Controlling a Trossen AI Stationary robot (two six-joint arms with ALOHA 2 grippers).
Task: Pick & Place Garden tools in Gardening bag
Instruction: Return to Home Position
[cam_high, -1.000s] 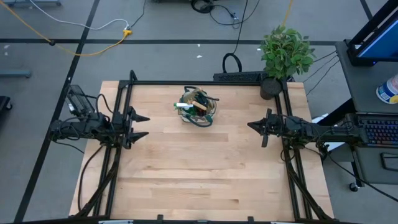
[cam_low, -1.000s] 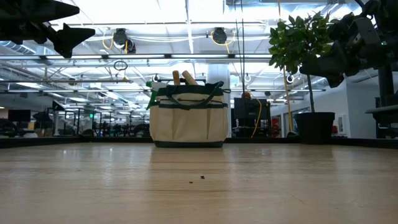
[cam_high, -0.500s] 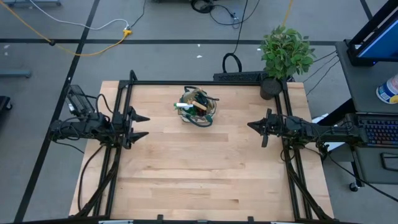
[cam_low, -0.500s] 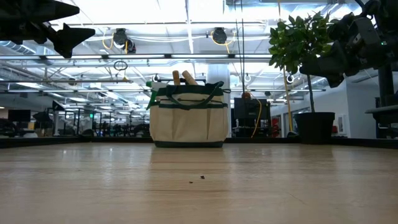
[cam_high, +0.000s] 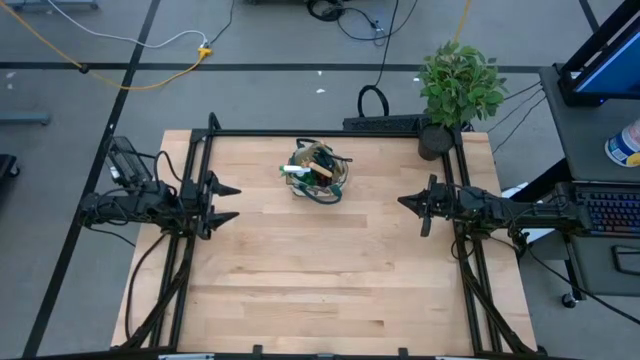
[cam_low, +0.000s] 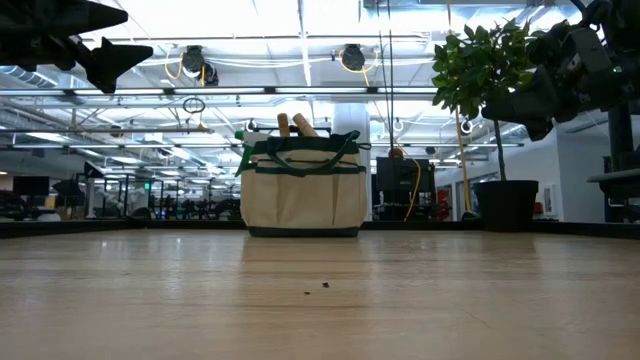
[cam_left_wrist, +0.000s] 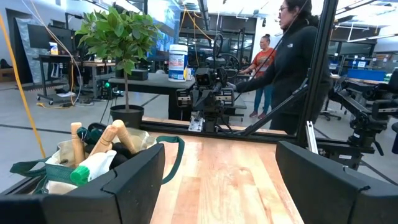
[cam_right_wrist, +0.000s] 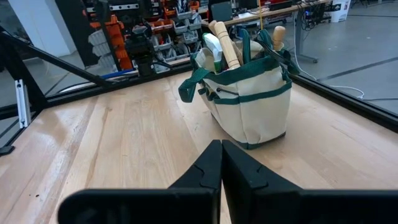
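Pale wood-plank tabletop (cam_high: 330, 280) carries the soft beige, green-trimmed gardening bag (cam_high: 318, 176) at upper centre, smooth wooden handles (cam_right_wrist: 225, 43) jutting above its rim, likely to spill if a loop snags; left end effector (cam_high: 237, 202) mid-left, fingers apart; right end effector (cam_high: 403, 202) mid-right, fingers together.

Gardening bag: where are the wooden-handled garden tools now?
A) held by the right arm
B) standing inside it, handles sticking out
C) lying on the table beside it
B: the wooden handles poke up out of the gardening bag in the right wrist view.
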